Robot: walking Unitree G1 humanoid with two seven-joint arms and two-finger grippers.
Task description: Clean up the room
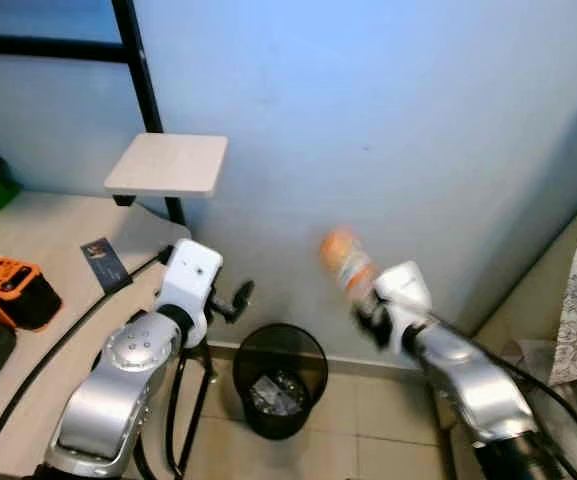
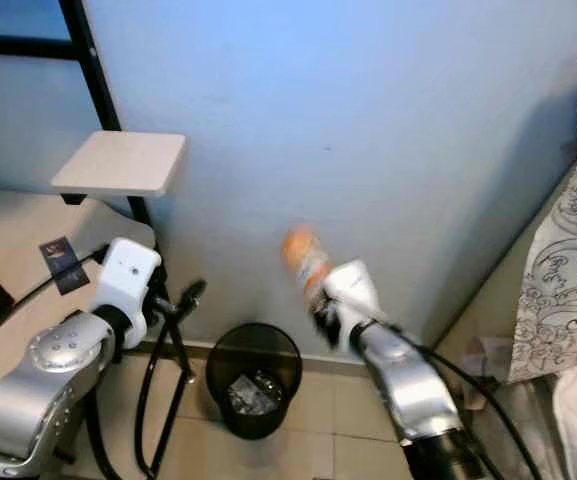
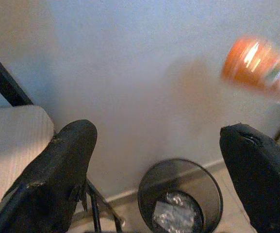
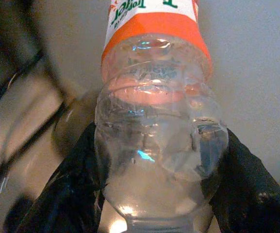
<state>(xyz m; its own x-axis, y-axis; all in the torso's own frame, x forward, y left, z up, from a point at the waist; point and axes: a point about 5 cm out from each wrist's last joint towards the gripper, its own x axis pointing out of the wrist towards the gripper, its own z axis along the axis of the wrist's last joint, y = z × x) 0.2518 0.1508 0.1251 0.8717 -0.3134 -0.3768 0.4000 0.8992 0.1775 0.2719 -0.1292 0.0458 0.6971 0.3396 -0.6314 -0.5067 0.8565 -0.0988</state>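
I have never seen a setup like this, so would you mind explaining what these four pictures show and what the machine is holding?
This is a humanoid robot with two silver arms, each ending in two black fingers. The two wider pictures come from a stereo camera on its head, looking down past its arms. The other two come from cameras on its wrists, looking along the fingers.

The right gripper is shut on a clear plastic bottle with an orange label, raised near the blue wall. The left gripper is open and holds nothing. On the tiled floor below stands a black mesh wastebasket with some crumpled rubbish inside. To the robot's left a desk carries an orange device.
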